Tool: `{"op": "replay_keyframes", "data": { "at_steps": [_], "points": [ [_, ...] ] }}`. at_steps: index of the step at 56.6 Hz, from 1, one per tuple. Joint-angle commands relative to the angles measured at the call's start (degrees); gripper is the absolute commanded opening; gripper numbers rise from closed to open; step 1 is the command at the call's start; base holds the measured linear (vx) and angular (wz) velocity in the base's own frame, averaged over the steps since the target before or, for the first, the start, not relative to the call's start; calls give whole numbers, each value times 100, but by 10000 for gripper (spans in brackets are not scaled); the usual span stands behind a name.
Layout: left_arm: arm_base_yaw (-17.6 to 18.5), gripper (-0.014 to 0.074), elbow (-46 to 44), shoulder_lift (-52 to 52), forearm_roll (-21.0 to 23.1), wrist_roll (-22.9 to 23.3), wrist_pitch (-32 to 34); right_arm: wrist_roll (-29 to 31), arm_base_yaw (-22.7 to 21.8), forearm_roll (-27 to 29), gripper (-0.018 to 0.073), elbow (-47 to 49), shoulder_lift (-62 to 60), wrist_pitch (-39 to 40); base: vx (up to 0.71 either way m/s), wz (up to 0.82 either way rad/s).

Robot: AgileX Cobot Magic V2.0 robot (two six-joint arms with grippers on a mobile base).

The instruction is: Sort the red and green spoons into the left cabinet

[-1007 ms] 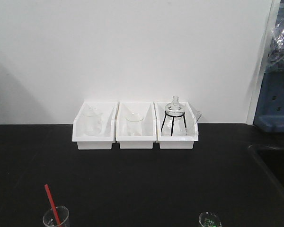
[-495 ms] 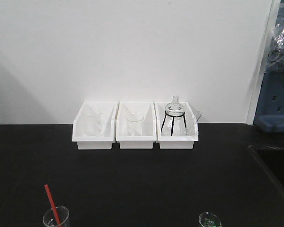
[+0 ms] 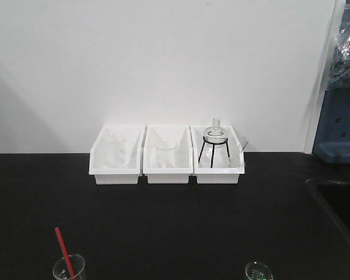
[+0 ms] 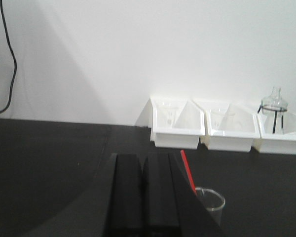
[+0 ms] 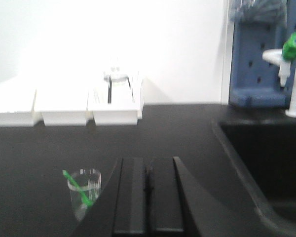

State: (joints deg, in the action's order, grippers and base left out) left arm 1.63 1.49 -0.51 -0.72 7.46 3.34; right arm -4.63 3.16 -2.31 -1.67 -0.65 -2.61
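Note:
The red spoon (image 3: 62,249) stands tilted in a small clear beaker (image 3: 69,269) at the bench's front left. In the left wrist view the red spoon (image 4: 187,171) and its beaker (image 4: 210,201) sit just right of my left gripper (image 4: 143,159), whose black fingers are pressed together with nothing between them. The green spoon (image 5: 77,186) leans in another clear beaker (image 5: 84,188), left of my right gripper (image 5: 148,164), which is also shut and empty. That beaker (image 3: 258,272) barely shows at the bottom of the front view. The left cabinet is out of view.
Three white bins (image 3: 167,155) holding glass beakers and a flask on a black tripod (image 3: 215,146) line the back wall. A sunken sink (image 5: 266,163) lies to the right, with a blue pegboard (image 5: 259,59) and a green-capped tap (image 5: 292,49) behind it.

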Motion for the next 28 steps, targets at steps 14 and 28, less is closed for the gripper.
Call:
{"op": "replay_keyframes", "data": {
  "at_steps": [14, 28],
  "points": [
    [11, -4, -176, -59, 35, 153, 1238, -119, -28, 116, -8, 113, -45, 944, 0, 0],
    [17, -3, -819, 117, -27, 132, 448, -70, -28, -328, 1, 1006, 577, -333, 0, 0]
  ]
}}
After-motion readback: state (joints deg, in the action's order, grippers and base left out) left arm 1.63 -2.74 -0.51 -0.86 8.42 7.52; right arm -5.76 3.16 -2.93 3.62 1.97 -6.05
